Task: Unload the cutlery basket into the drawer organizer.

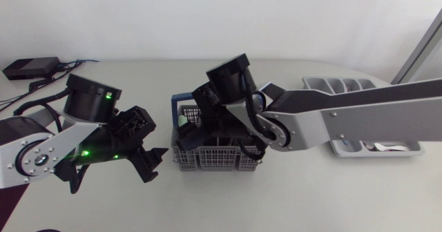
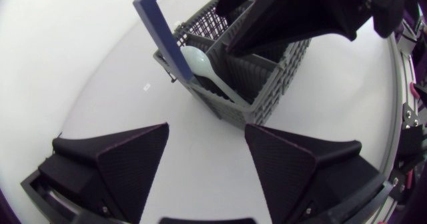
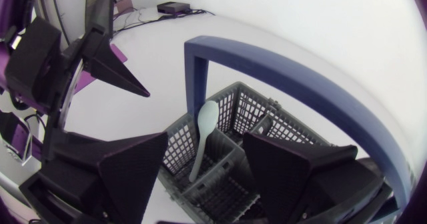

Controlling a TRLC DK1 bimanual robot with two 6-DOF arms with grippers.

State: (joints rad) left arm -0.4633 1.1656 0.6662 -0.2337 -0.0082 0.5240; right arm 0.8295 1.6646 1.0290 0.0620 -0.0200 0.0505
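Table [image 1: 290, 197], white top. Cutlery basket [image 1: 221, 160], grey mesh with a blue arched handle [image 3: 287, 71], stands near the middle of the table, upright.

One pale green spoon [image 3: 202, 141] is in the basket, in a compartment at the end toward the table's left edge. It leans, bowl uppermost, with the bowl close to the handle's upright. I cannot make out any contents in the other compartments.

Right gripper [image 3: 205, 151] hangs directly over the basket, in front of the handle arch. Its fingers are spread wide and grip nothing. The spoon lies below the gap between them, and no contact is visible.

Left gripper [image 2: 206, 134] is well above the table, just beside the basket's left end and pointing at it without touching it. Its fingers are also spread wide, with only bare tabletop between them.

Drawer organizer [image 1: 342, 87] sits at the table's right edge toward the far corner, partly hidden by the right arm. A pale item [image 1: 388, 148] lies in its near compartment; I cannot tell what it is.
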